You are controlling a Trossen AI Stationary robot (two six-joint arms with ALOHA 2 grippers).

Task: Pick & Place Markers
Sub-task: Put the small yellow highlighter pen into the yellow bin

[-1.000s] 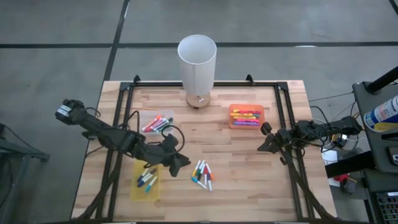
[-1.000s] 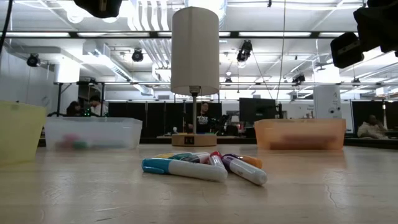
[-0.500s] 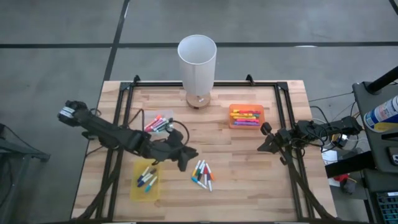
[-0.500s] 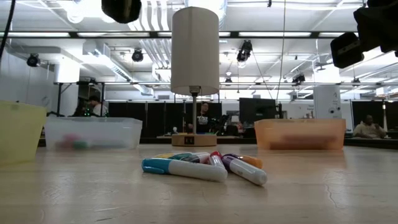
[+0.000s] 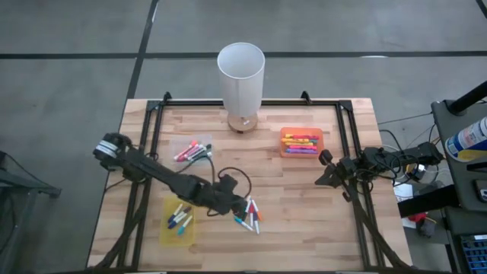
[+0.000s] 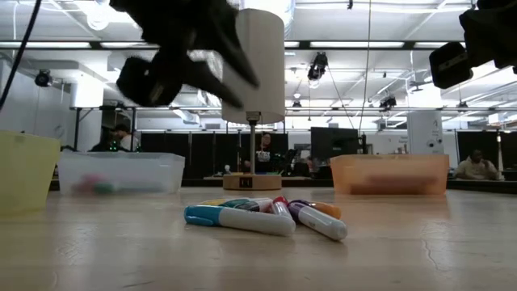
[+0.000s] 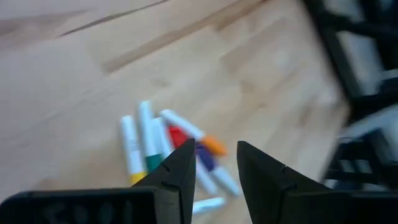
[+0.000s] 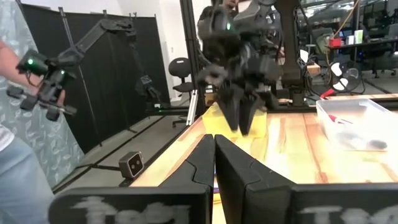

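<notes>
Dark fingers of the left pincer [image 7: 212,167] stand a little apart with nothing between them, and it hangs just above the loose markers [image 5: 249,213] that lie fanned out on the wooden bench [image 5: 304,198], near its middle and toward the front. In the left wrist view those markers [image 7: 171,149] show directly past the fingertips: white barrels with green, yellow, red, orange and purple caps, lying flat and touching one another in a small heap, none of them lifted. From the high view the left pincer [image 5: 232,204] sits at the heap's left, back edge, just beside it rather than squarely over it. Outward from there, the yellow tray [image 5: 176,221] beside the arm already has several markers in it, the clear tray [image 5: 192,150] farther back has a few, and the orange tray [image 5: 301,142] on the right side has a row of them. So the sorting looks well along, with this last loose heap of perhaps eight or nine pens left to move. The next step is likely a descent onto one pen at the heap's edge. The right pincer [image 8: 214,158] waits at the bench's right edge, well apart from the heap, its fingers pressed together on nothing. A white lamp [image 5: 241,76] stands at the back of the bench.
</notes>
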